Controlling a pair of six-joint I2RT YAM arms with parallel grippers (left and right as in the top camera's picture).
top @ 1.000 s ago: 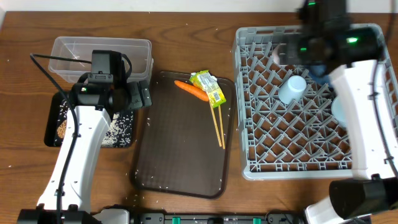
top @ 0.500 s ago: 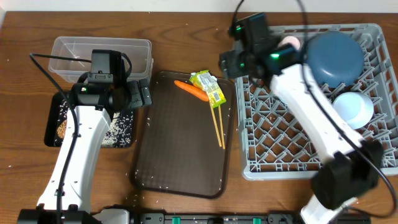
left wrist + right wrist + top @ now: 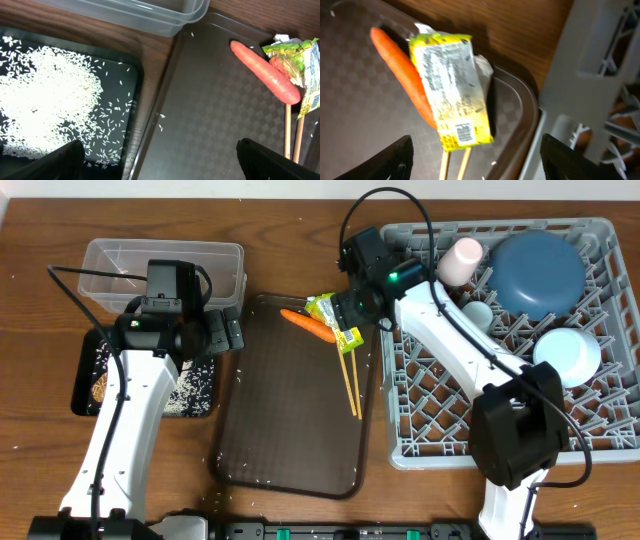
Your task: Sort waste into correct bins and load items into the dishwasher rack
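Note:
My right gripper [image 3: 352, 310] [image 3: 480, 162] hangs open and empty over the back right corner of the brown serving tray, above the green-yellow wrapper [image 3: 336, 321] [image 3: 452, 92]. The orange carrot [image 3: 306, 326] [image 3: 402, 80] lies beside the wrapper, and the chopsticks [image 3: 350, 380] [image 3: 451, 162] run out from under it. My left gripper [image 3: 224, 334] [image 3: 160, 165] stands wide open and empty over the seam between the black tray [image 3: 85, 370] [image 3: 132, 85] and the serving tray. White rice [image 3: 45, 110] and a brown lump [image 3: 100, 388] lie in the black tray. The clear tub [image 3: 160, 265] [image 3: 150, 15] stands behind it.
The grey rack [image 3: 500, 410] [image 3: 600, 75] at right holds a pink cup [image 3: 459, 260], a big blue plate-bowl [image 3: 540, 272], a small light-blue bowl [image 3: 567, 355] and a light-blue cup [image 3: 477, 312]. The brown serving tray [image 3: 290, 430] lies in the middle, with a few loose grains on it.
The right arm has swung left from above the rack to the serving tray's back right corner, over the wrapper. The left arm has not moved.

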